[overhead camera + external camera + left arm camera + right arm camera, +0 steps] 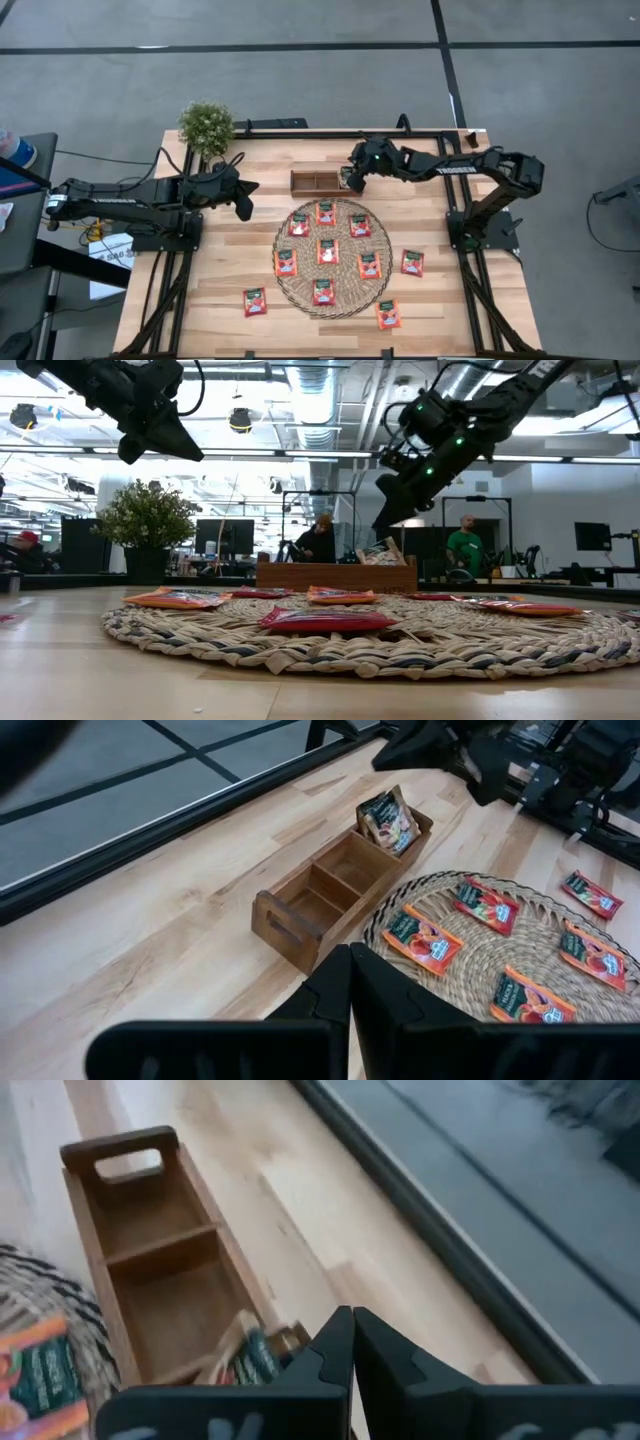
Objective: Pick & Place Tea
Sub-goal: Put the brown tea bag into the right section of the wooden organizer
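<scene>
Several red-orange tea sachets with green top bands lie flat on the round woven mat; three more lie on the bare table around it. One sachet stands tilted in the end compartment of the wooden tray, leaning on its wall. My right gripper hangs shut just above that sachet, apart from it, and its wrist view shows the sachet below the shut gripper. My left gripper is shut and raised left of the tray.
A potted plant stands at the table's far left corner. The tray's other two compartments hold nothing. Bare wood lies left of the mat and along the near edge. People sit at desks in the room beyond.
</scene>
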Robot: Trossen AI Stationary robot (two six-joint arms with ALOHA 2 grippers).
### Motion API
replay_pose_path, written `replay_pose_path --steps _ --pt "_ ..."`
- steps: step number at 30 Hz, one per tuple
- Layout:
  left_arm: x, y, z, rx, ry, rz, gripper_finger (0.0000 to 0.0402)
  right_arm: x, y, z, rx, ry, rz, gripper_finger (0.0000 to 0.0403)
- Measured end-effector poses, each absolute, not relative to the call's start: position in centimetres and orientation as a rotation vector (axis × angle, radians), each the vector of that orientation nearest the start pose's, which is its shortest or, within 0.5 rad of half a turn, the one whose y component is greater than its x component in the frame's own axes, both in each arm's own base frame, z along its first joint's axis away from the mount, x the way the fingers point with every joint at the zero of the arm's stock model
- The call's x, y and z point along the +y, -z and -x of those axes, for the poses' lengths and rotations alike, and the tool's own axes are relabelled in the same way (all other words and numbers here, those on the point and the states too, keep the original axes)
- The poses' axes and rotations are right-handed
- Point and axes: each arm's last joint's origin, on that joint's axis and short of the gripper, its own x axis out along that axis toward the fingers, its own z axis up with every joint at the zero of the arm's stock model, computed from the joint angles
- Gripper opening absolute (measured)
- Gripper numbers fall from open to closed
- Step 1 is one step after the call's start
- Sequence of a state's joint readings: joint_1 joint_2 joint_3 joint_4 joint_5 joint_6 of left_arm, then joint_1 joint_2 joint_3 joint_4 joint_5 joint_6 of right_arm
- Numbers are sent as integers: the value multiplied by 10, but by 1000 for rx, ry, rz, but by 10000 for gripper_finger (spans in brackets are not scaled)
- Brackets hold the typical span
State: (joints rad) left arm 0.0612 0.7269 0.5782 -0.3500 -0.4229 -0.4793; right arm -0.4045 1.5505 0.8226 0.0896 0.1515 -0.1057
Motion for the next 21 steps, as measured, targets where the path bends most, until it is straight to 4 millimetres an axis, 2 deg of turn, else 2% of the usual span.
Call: replay_pose_path --steps 6,21 --pt "21 -257 -155 373 -582 370 0 -132 -187 -298 774 465 10 1" --pt "21 -256 -155 383 -579 350 0 -120 -188 -296 863 425 11 0"
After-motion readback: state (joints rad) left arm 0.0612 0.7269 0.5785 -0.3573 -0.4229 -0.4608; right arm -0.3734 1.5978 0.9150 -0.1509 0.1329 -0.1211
